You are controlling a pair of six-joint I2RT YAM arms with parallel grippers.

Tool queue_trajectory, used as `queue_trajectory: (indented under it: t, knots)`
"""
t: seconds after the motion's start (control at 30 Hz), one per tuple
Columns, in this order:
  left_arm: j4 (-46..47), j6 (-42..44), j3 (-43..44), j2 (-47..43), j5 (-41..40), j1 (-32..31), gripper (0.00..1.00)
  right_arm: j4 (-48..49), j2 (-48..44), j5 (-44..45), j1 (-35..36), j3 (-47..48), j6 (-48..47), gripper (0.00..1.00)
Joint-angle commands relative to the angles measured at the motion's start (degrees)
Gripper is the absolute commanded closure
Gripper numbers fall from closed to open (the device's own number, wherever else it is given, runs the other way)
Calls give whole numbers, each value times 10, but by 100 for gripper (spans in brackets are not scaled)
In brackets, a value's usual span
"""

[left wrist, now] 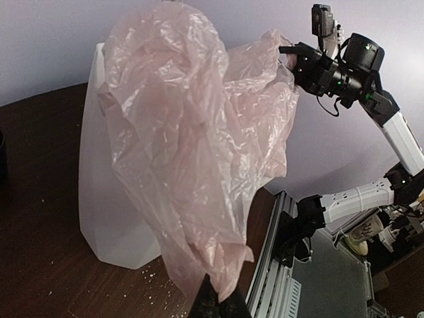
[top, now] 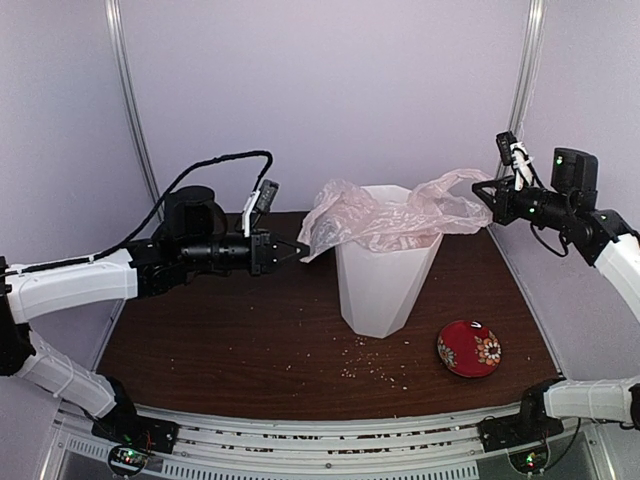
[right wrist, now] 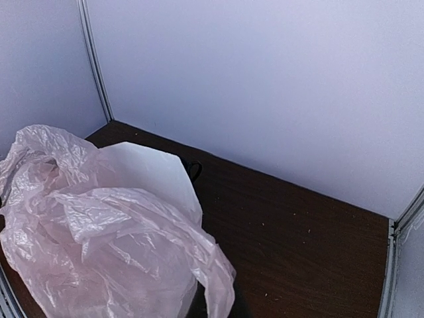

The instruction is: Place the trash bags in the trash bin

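Top external view, my stock-take from the near edge outward.

1. Rail (top: 320, 445): pale slotted strip carrying both arm bases.
2. Table (top: 220, 340): dark wood-grain top.
3. Crumbs (top: 375, 372): pale specks scattered on the table just in front of the bin.
4. Red disc (top: 469, 348): round, flower-patterned, lying flat near the bin's right side, not touching it.
5. Bin (top: 385, 285): white, faceted, upright at mid-table, narrowing toward its base.
6. Bag (top: 385, 215): pale pink, crinkled, translucent. It lies across the bin's mouth, spreads wider than the rim on both sides, and is stretched between my two grippers. Whether any of it hangs inside the bin I cannot tell.
7. Left gripper (top: 302, 247): level with the rim, just left of the bin, clenched on the bag's left edge. In the left wrist view the dark fingertips (left wrist: 207, 301) pinch a gathered fold, and the film billows up in front of the bin.
8. Right gripper (top: 479, 192): raised above and right of the rim, clamped on the bag's right loop.
9. Right wrist view: bag heaped over the bin's near rim; I cannot see its own fingers.
10. Wall (top: 330, 90): plain pale backdrop.
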Motion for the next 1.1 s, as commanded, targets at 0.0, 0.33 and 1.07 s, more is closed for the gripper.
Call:
queue_trajectory:
  t: [0.0,0.33,1.07]
  knots:
    - [-91,46,-9,-21,-5,13,100,2,-7,22,-14,-23,-5,100]
    - [-83,52,-67,-33,34,48,100,-16,-42,-55,-23,-97,-29,99]
    - [17,59,-47,-18,170,-9,100,-216,-67,-245,-23,-64,-134,39]
